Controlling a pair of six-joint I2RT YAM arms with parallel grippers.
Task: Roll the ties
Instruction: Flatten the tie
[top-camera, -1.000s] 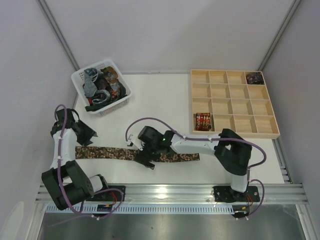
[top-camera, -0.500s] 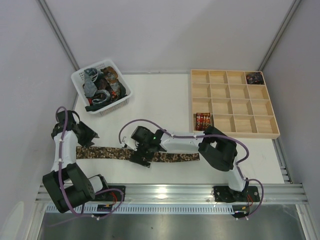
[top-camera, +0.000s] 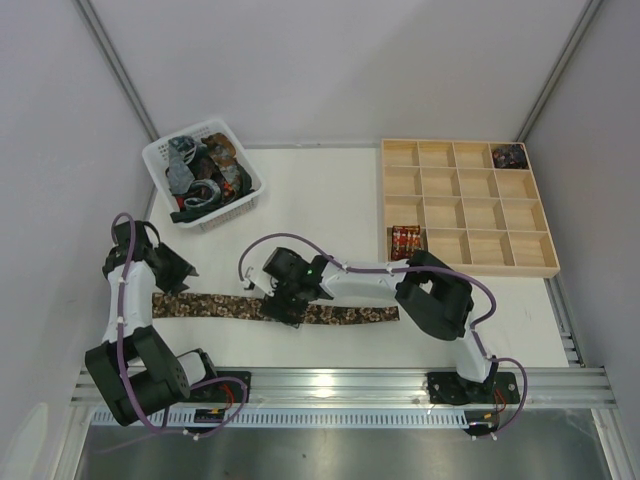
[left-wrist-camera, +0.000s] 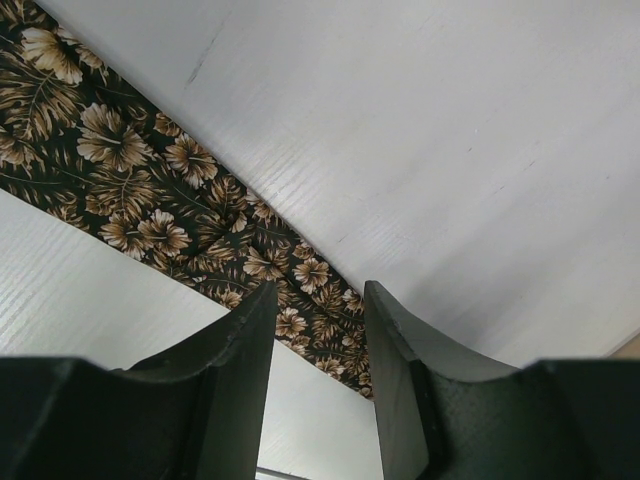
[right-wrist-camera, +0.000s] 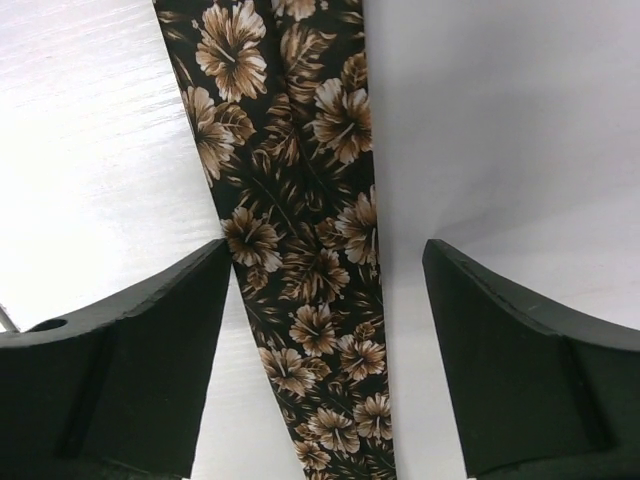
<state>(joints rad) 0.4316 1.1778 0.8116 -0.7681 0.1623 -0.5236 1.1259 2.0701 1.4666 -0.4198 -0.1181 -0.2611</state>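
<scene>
A dark brown tie (top-camera: 210, 303) with tan flowers lies flat and stretched left to right near the table's front edge. My right gripper (top-camera: 278, 305) hangs low over its middle. In the right wrist view the gripper (right-wrist-camera: 325, 262) is open, its fingers (right-wrist-camera: 150, 340) straddling the tie (right-wrist-camera: 300, 200) without touching it. My left gripper (top-camera: 180, 272) sits just behind the tie's left end. In the left wrist view it (left-wrist-camera: 318, 305) is open and empty, with the tie (left-wrist-camera: 150, 190) running diagonally on the table beyond the fingertips.
A white basket (top-camera: 230, 210) heaped with more ties stands at the back left. A wooden compartment tray (top-camera: 480, 268) at the right holds a red rolled tie (top-camera: 405, 242) and a dark one (top-camera: 510, 155). A metal rail (top-camera: 340, 380) runs along the near edge.
My right gripper slid left along the tie towards its middle, and its jaws narrowed a little. The left arm has barely moved.
</scene>
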